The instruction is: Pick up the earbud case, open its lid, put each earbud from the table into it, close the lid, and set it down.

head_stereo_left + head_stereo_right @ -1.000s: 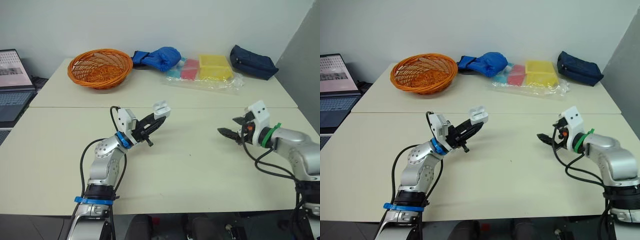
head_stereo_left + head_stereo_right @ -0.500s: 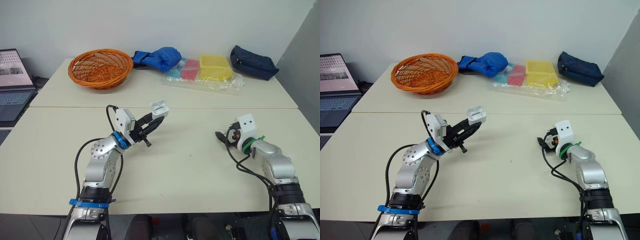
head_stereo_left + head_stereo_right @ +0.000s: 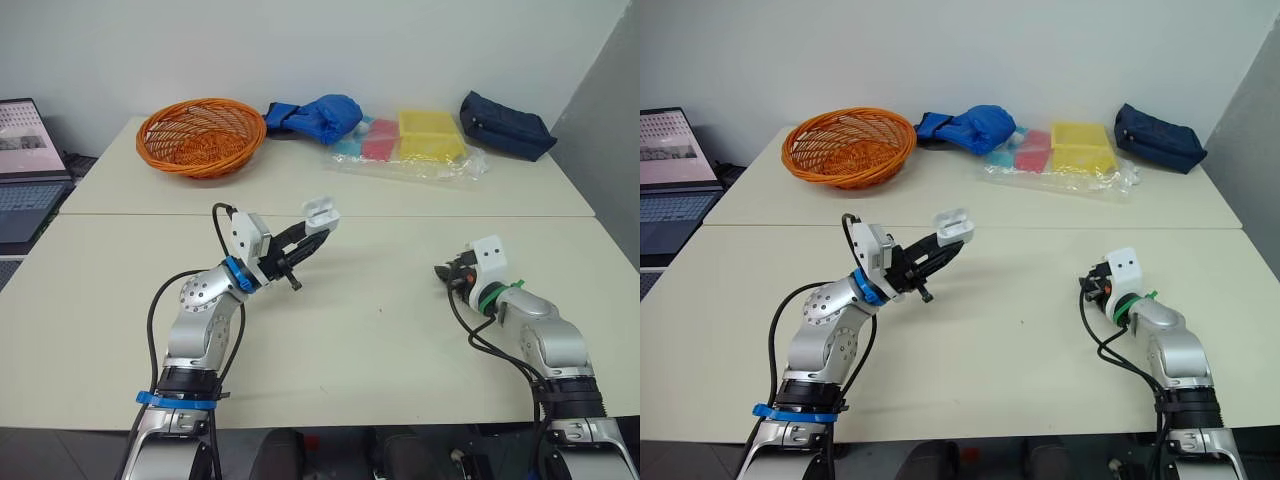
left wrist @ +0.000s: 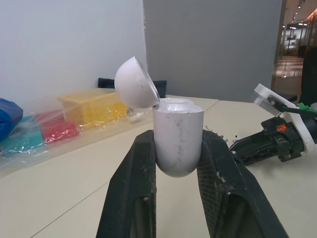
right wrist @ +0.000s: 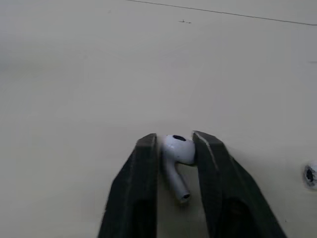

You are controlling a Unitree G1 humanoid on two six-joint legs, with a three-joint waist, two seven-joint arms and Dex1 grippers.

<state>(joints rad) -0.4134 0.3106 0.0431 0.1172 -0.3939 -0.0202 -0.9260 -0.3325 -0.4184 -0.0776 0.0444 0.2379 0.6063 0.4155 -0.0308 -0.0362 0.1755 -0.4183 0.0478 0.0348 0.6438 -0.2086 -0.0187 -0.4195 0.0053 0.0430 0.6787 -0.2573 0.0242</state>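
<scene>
Earbud case (image 4: 177, 135) is sitting pinched between the two black fingers of the left gripper (image 3: 308, 236), which is holding it up above the near table (image 3: 380, 345), close to the middle. The fingers are pressing on the lower sides of the white body, and its rounded bottom is showing between them. The lid (image 4: 136, 82) is standing open, tipped back on its hinge. The wrist camera is looking at the case from the side, so the hollow inside is staying hidden, and I cannot tell whether anything is lying in it.

Over on the right, the right gripper (image 3: 443, 271) is reaching low over the table, its fingers closing on a white earbud (image 5: 178, 149). The bud's head is sitting between the fingertips and its stem is pointing back toward the wrist camera. Whether the earbud is touching the tabletop or hanging just clear of it, I cannot tell.

Beside that gripper, a small white object with a dark spot (image 5: 311, 173) is lying on the table, cut off by the picture's edge and too small to name for sure.

On the far table, an orange wicker basket (image 3: 200, 135), a blue cloth bundle (image 3: 318, 116), a clear plastic bag of yellow, red and teal pieces (image 3: 420, 142) and a dark navy pouch (image 3: 505, 124) are lying in a row. A laptop (image 3: 22, 165) is showing partly at the left edge.
</scene>
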